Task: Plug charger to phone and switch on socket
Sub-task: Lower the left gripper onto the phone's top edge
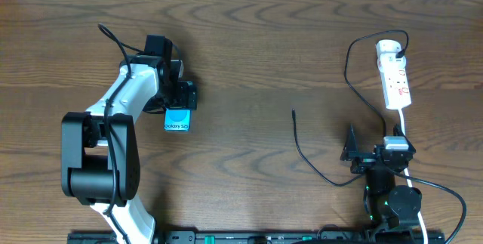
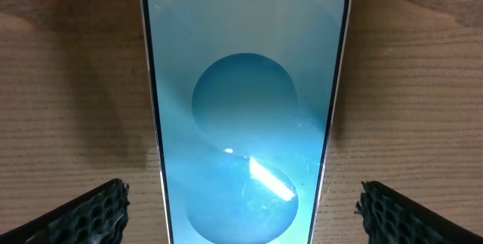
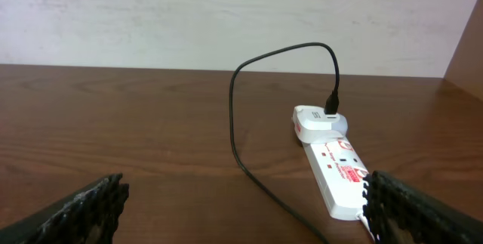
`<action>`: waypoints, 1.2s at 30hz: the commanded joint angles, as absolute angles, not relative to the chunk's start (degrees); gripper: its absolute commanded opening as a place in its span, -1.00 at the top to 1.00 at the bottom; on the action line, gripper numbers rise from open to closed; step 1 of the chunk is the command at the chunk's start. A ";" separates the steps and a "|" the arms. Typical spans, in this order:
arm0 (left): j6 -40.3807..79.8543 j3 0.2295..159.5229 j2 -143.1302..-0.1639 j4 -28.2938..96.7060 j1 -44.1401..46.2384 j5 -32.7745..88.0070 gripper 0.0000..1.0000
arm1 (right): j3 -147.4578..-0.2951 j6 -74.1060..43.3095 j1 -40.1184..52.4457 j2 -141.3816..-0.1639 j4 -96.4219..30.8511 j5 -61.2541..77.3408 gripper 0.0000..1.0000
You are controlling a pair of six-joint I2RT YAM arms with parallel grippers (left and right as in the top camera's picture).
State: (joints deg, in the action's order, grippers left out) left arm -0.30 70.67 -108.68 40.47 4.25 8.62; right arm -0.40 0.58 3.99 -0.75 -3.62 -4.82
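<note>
- Left gripper (image 2: 245, 210) spread, we hover over phone (image 2: 245, 85), nothing held.
- Right gripper (image 3: 245, 206) spread, empty, facing socket (image 3: 339, 172).
- Charger (image 1: 293, 115) tip lies loose on worktop (image 1: 241, 47); plugging and switching look undone.

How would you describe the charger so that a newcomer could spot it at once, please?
On the table's right half lies a white socket. The charger runs from the adapter at its far end toward the table's middle. It is thin and black, unlike the socket's thick white cord.
</note>
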 commanded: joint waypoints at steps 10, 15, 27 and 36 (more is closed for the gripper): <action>-1.28 70.35 -111.61 39.27 4.49 7.86 -0.96 | -0.32 -0.19 4.16 -0.78 -3.73 -5.45 -0.98; -1.28 70.35 -112.12 39.29 4.49 7.86 -0.96 | -0.32 -0.19 4.16 -0.78 -3.73 -5.45 -0.99; -1.26 70.35 -112.12 38.46 4.49 6.35 -0.96 | -0.32 -0.19 4.16 -0.78 -3.73 -5.45 -0.98; -1.54 70.35 -112.12 38.46 4.49 6.35 -0.96 | -0.32 -0.19 4.16 -0.78 -3.73 -5.45 -0.98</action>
State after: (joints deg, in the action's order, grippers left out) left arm -0.32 70.67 -111.28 38.50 4.29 7.14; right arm -0.40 0.58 3.99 -0.75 -3.62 -4.82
